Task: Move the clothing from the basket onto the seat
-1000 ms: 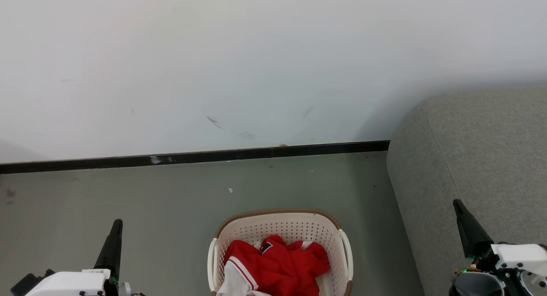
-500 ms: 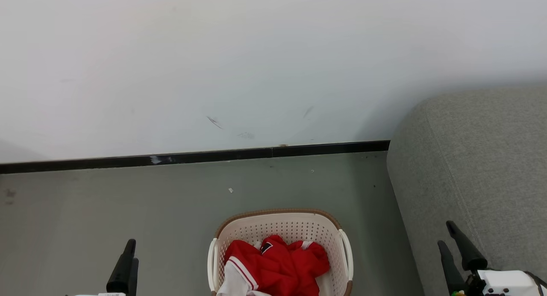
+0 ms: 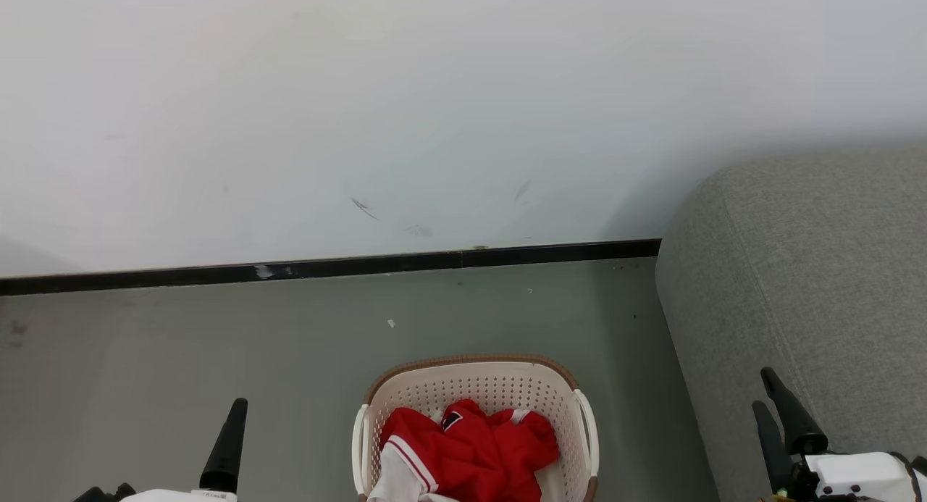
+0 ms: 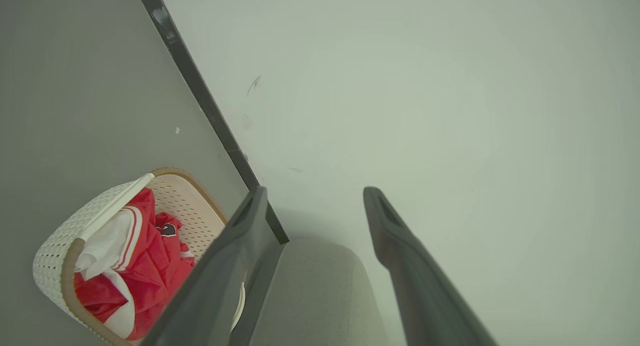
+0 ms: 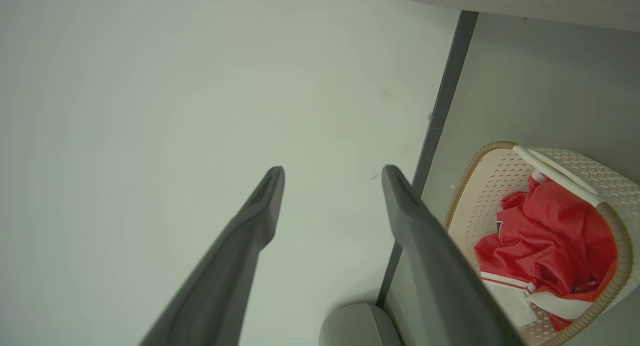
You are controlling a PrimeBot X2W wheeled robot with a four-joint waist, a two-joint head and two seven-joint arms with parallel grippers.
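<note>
Jaws of the left gripper (image 4: pixel 315 193) and right gripper (image 5: pixel 333 170), pressed together a second ago, now stand spread and empty. Crumpled red clothing (image 3: pixel 471 455) with white striped trim lies in the perforated cream, brown-rimmed basket (image 3: pixel 478 380) on the floor (image 3: pixel 217 342) beside the rounded grey-green fabric seat (image 3: pixel 811 270); its dark emblem (image 3: pixel 451 419) is unreadable.

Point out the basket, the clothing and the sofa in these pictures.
basket (image 3: pixel 500 386): head view, perforated far wall.
clothing (image 3: pixel 478 451): head view, middle of the red fabric.
sofa (image 3: pixel 811 270): head view, rounded grey top.
</note>
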